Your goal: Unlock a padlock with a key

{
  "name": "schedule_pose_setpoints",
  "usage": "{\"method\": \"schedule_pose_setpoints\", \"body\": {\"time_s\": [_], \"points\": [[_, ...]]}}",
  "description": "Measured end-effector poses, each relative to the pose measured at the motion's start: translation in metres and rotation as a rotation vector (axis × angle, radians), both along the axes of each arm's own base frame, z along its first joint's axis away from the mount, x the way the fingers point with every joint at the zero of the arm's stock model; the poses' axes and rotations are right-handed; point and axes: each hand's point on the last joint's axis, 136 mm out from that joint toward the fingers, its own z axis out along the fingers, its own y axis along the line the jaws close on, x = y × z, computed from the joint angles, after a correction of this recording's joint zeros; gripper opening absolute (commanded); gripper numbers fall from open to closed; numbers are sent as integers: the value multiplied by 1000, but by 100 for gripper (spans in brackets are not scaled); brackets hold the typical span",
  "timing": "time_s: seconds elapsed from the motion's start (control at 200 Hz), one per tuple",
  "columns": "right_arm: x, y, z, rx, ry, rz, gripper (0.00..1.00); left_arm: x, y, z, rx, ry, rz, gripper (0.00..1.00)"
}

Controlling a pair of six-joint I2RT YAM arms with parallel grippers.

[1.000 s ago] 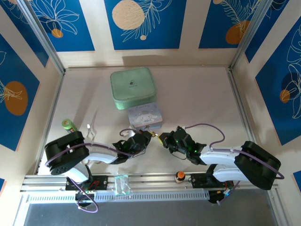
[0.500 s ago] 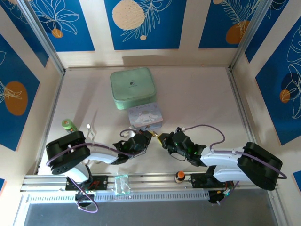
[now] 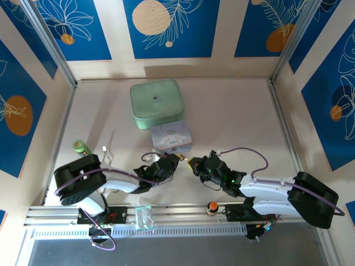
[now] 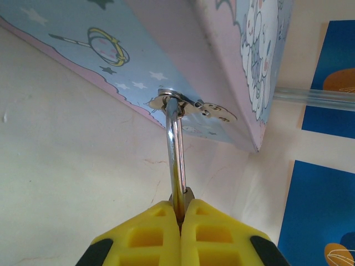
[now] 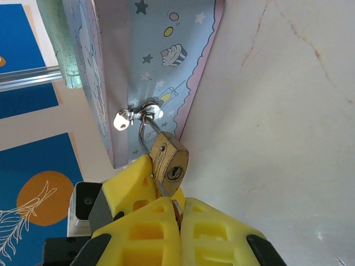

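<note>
The brass padlock (image 5: 169, 159) hangs by its thin silver shackle (image 4: 175, 149) from the hasp (image 4: 191, 105) on the pastel cartoon box (image 3: 171, 137). My left gripper (image 4: 180, 209) is shut on the padlock shackle, a sliver of which shows between its yellow fingers. My right gripper (image 5: 180, 206) is shut on the small silvery key (image 5: 166, 193). The key's blade lies just below the padlock's body. In the top view both grippers meet at the box's near edge, left (image 3: 175, 159) and right (image 3: 193, 163).
A mint-green case (image 3: 157, 103) sits behind the box. A green cylinder (image 3: 81, 146) stands at the left, an orange-topped knob (image 3: 211, 207) near the right arm's base, and a clear block (image 3: 143, 216) on the front rail.
The right arm's rear link has sunk lower and to the right while its gripper stays at the padlock. The left arm has not moved.
</note>
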Motion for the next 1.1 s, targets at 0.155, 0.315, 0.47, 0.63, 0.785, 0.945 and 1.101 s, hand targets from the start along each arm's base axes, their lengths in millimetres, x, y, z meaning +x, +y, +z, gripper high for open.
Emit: {"method": "schedule_pose_setpoints", "body": {"time_s": [0.155,0.315,0.47,0.63,0.785,0.945,1.101], "points": [[0,0,-5,-12,8,0,0,0,0,0,1,-1,0,0],[0,1,-8,-16,13,3,0,0,0,0,1,-2,-1,0],[1,3,-7,-8,7,4,0,1,-2,2,-3,-5,-2,0],[1,5,-10,-11,12,8,0,1,-2,3,-7,-6,-1,0],[2,6,-10,-8,9,7,0,2,-2,4,-9,-11,4,0],[4,5,-9,-4,7,3,0,2,-2,5,-8,-14,6,0],[4,5,-8,-5,4,2,0,2,-2,5,-8,-15,8,0]]}}
